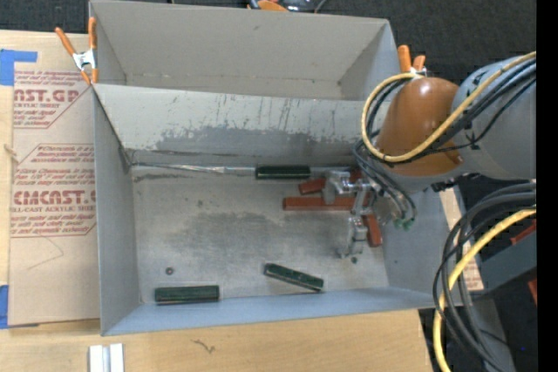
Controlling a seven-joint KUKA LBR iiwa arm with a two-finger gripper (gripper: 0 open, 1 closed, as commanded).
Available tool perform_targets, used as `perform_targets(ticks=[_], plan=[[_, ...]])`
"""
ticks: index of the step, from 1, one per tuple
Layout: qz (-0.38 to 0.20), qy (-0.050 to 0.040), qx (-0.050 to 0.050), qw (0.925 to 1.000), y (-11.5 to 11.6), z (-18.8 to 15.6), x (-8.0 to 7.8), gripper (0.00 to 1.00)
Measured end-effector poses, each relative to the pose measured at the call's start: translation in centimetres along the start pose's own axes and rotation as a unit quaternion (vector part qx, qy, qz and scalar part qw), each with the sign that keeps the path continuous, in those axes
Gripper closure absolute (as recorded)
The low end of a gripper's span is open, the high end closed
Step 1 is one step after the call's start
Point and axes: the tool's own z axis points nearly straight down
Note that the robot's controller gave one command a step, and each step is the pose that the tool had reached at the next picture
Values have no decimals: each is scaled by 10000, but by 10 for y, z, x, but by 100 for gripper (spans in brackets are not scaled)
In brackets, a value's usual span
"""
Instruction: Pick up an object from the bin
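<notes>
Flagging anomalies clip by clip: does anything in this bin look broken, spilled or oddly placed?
Nothing stands out. Three dark green flat bars lie apart on the floor of the grey metal bin, and a few reddish-brown flat bars lie loosely by the gripper at the right. None looks damaged.

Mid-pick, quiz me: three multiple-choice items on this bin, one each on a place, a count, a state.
1. Where in the bin is the tool?
A) right side, beside the red-brown pieces
B) front left corner
C) outside the bin
2. How many dark green bars lie inside?
A) one
B) three
C) five
3. The front-left green bar is
A) standing on end
B) in the tool
C) lying flat on the floor
Answers: 1 A, at the right by those pieces; 2 B, one by the back wall, two near the front; 3 C, flat, away from the tool.
</notes>
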Motion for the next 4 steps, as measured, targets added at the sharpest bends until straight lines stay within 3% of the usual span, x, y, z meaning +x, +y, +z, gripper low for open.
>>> perform_targets(ticks=[1, 2, 3, 4], plan=[[718, -8, -8, 9974, 66, -2, -15, 0], [1428, 0, 3, 9898, 84, 0, -40, 0], [1430, -2, 6, 9897, 83, 0, -40, 100], [3073, -19, -1, 9516, 117, -159, -4, 100]])
